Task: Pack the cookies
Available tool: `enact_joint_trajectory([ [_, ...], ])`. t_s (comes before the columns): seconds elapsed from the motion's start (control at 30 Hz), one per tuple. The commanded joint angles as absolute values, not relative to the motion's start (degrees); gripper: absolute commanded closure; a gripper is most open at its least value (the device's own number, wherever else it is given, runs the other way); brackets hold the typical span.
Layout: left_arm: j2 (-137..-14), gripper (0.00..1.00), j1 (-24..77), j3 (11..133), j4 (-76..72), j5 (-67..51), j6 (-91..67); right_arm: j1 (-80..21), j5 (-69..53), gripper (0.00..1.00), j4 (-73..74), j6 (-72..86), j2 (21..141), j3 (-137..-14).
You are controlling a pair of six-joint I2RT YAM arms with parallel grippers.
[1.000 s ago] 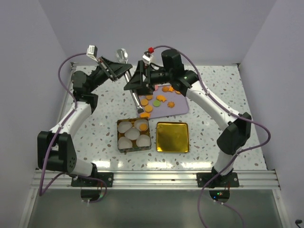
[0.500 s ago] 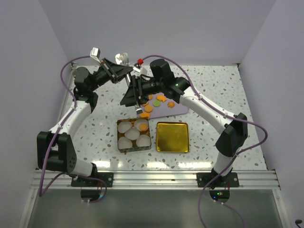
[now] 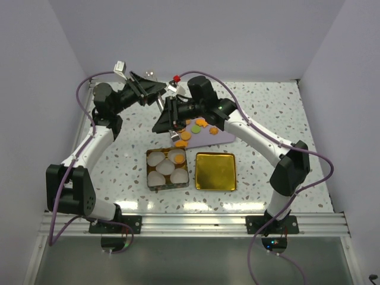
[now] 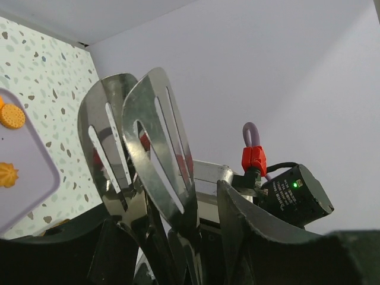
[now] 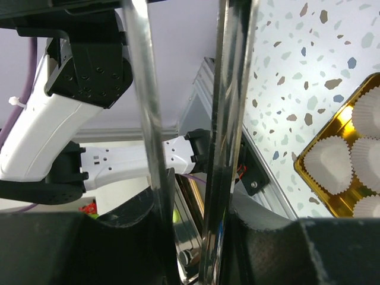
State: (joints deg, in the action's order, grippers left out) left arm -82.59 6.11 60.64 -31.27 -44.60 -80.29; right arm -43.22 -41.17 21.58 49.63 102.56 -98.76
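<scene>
The cookies (image 3: pixel 198 125), mostly round and orange with a green one, lie on a lilac mat (image 3: pixel 221 135) at the back of the table; two orange ones (image 4: pixel 11 117) show in the left wrist view. Metal tongs (image 3: pixel 174 132) hang in the air between both arms, slotted heads (image 4: pixel 155 139) up. My right gripper (image 3: pixel 169 114) is shut on the tongs' two arms (image 5: pixel 228 119). My left gripper (image 3: pixel 151 89) is open around the tongs just below the heads, with a gap to its right finger (image 4: pixel 246 222).
A gold tin (image 3: pixel 168 168) lined with white paper cups (image 5: pixel 332 160) stands at the table's middle, one cup holding an orange cookie. Its gold lid (image 3: pixel 215 171) lies to the right. The back wall is well behind both grippers.
My right gripper moved down slightly and shut on the tongs. My left gripper, which held them, has opened.
</scene>
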Motion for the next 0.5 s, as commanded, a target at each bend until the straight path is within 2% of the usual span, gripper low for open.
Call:
enact_joint_trajectory([
  [0.0, -80.33, 0.44, 5.80, 62.05, -31.38, -45.44, -78.92, -43.15, -40.25, 0.68, 19.16, 49.22, 98.70, -98.26],
  [0.17, -79.72, 0.27, 5.80, 61.35, -31.82, -45.97, -79.01, -43.15, -40.17, 0.69, 19.25, 48.87, 98.70, -98.61],
  [0.3, -79.72, 0.13, 5.80, 61.43, -31.99, -46.49, -78.93, -42.72, -39.29, 0.81, 19.69, 47.99, 98.44, -98.88],
  [0.37, -80.07, 0.09, 5.80, 61.44, -31.73, -47.02, -78.75, -42.63, -39.03, 0.82, 20.12, 47.73, 98.35, -98.96],
  [0.4, -80.16, 0.00, 5.80, 61.26, -31.47, -47.11, -78.31, -42.10, -38.85, 0.81, 20.65, 47.12, 98.35, -99.23],
  [0.47, -79.81, 0.00, 5.71, 60.30, -30.59, -46.85, -78.22, -41.58, -38.23, 0.81, 22.66, 46.15, 98.18, -100.28],
])
